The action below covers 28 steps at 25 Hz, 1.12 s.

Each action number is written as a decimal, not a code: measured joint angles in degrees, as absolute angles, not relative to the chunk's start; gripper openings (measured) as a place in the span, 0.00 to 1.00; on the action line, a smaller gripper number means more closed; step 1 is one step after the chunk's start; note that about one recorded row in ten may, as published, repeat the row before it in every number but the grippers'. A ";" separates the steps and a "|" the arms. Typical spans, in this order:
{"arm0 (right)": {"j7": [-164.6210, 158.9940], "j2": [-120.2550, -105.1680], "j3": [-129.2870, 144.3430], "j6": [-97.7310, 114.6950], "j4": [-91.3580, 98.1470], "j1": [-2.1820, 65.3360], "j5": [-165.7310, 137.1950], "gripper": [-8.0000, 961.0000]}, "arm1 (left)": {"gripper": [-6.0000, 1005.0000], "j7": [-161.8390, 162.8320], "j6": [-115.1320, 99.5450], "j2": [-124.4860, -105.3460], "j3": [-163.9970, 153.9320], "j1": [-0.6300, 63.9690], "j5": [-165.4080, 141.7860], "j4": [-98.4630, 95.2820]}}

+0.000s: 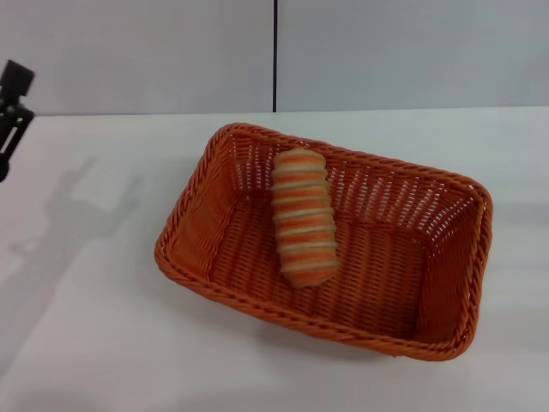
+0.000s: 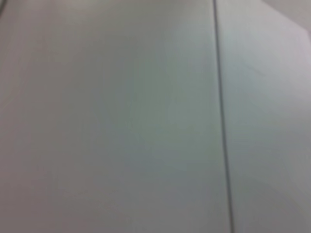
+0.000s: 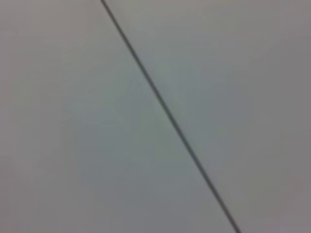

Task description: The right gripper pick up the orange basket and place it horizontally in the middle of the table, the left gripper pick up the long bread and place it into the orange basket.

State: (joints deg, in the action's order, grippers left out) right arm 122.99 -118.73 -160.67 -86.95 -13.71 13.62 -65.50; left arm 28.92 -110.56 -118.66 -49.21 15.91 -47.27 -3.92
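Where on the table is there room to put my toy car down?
Bare table lies between the orange basket and the left gripper, also along the near edge. Inside the basket, the long bread fills the middle; its right half stays free.

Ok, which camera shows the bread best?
The head view: the bread lies in the basket, fully in sight. Both wrist views show only a pale surface with a dark seam, no bread.
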 joint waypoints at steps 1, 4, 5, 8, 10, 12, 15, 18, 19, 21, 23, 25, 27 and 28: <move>124.25 -118.76 -160.67 -87.30 -12.81 13.55 -64.28 0.57 | 0.80 28.57 -110.64 -118.66 -49.20 15.87 -46.75 -3.57; 127.17 -118.83 -160.67 -88.06 -10.91 13.47 -61.89 0.57 | 0.80 28.45 -110.65 -118.60 -49.15 15.66 -44.95 -2.52; 127.80 -118.86 -160.66 -88.22 -10.55 13.46 -61.45 0.57 | 0.80 28.40 -110.64 -118.60 -49.13 15.54 -44.50 -2.40; 128.65 -118.92 -160.92 -88.64 -9.83 13.42 -60.56 0.57 | 0.80 28.24 -110.61 -118.62 -48.00 14.81 -43.06 -2.21; 130.19 -118.92 -161.76 -89.35 -9.07 13.40 -60.33 0.57 | 0.80 28.43 -110.59 -118.64 -47.35 14.69 -43.00 -2.12; 132.62 -118.92 -162.88 -90.16 -7.99 13.46 -60.27 0.57 | 0.80 28.60 -110.39 -118.63 -46.97 14.63 -42.98 -1.83; 136.86 -118.91 -164.58 -91.20 -5.99 13.84 -60.21 0.57 | 0.80 28.63 -109.93 -118.59 -46.73 14.61 -42.98 -1.54; 139.45 -118.95 -164.99 -91.46 -4.66 14.18 -59.80 0.57 | 0.80 28.64 -109.74 -118.59 -46.48 14.60 -42.93 -1.50; 139.81 -118.95 -164.99 -91.46 -4.37 14.27 -59.64 0.57 | 0.80 28.65 -109.58 -118.57 -46.37 14.62 -42.84 -1.41; 139.95 -118.97 -164.99 -91.46 -4.12 14.34 -59.54 0.57 | 0.80 28.65 -109.50 -118.56 -46.37 14.68 -42.82 -1.33; 139.96 -118.97 -164.98 -91.46 -4.08 14.38 -59.29 0.57 | 0.80 28.65 -109.47 -118.56 -46.37 14.69 -42.81 -1.29; 139.97 -118.99 -164.98 -91.47 -4.07 14.39 -58.94 0.57 | 0.80 28.65 -109.42 -118.56 -46.38 14.82 -42.80 -1.24; 139.98 -119.00 -164.97 -91.48 -4.05 14.40 -58.77 0.57 | 0.80 28.65 -109.42 -118.56 -46.40 14.87 -42.80 -1.23; 139.98 -119.00 -164.97 -91.49 -4.03 14.40 -58.77 0.57 | 0.80 28.65 -109.42 -118.56 -46.40 14.90 -42.80 -1.23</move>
State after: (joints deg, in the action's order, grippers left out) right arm 139.99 -119.00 -164.97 -91.49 -4.03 14.40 -58.77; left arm 28.65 -109.42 -118.56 -46.40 14.90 -42.80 -1.23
